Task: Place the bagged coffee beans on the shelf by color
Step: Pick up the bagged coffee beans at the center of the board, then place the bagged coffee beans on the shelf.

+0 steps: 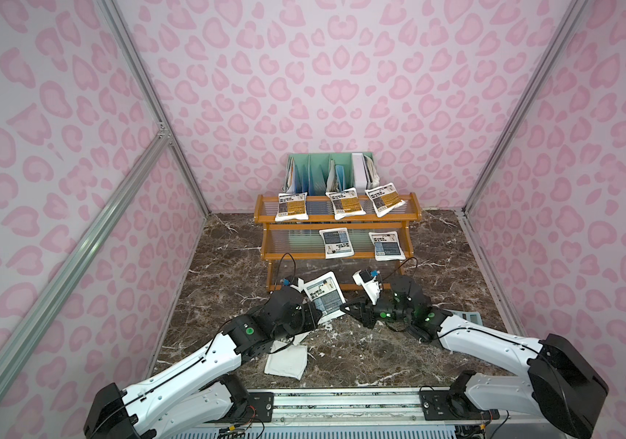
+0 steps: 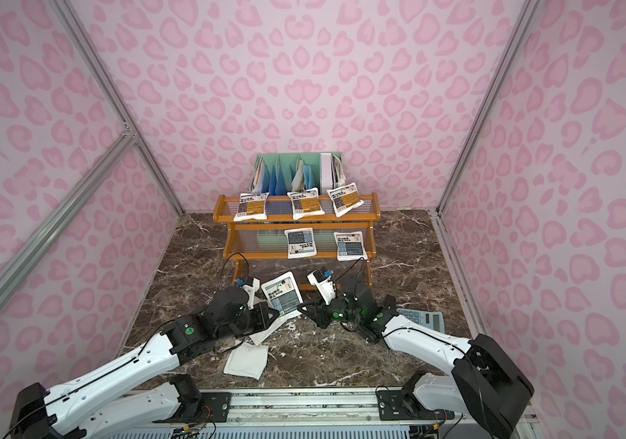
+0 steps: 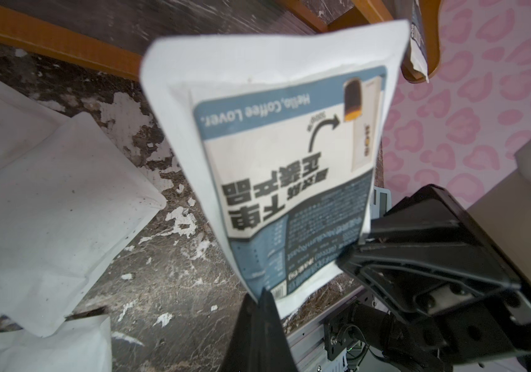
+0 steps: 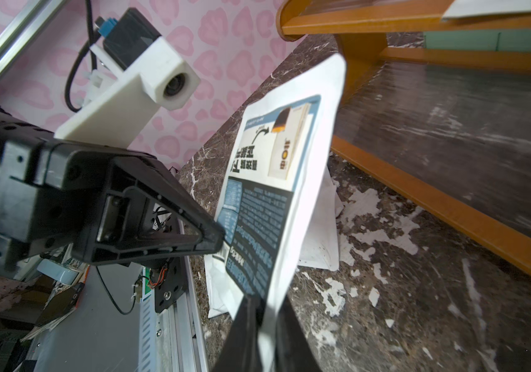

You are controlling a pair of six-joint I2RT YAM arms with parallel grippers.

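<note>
I have the left hand (image 1: 319,314) and the right hand (image 1: 345,306) both clamped on 1 blue-label pouch (image 1: 323,294). Each pinches its near edge from its own side, so the pouch hangs tilted, label up, above the marble tabletop (image 1: 380,353), just in front of the lowest tier of the shelf (image 1: 338,222). On the top tier lie 3 orange pouches (image 1: 291,206), and the middle tier carries 2 blue pouches (image 1: 336,242). A white pouch (image 1: 286,361) lies label-down on the tabletop beneath my left arm, with others partly hidden beside it.
</note>
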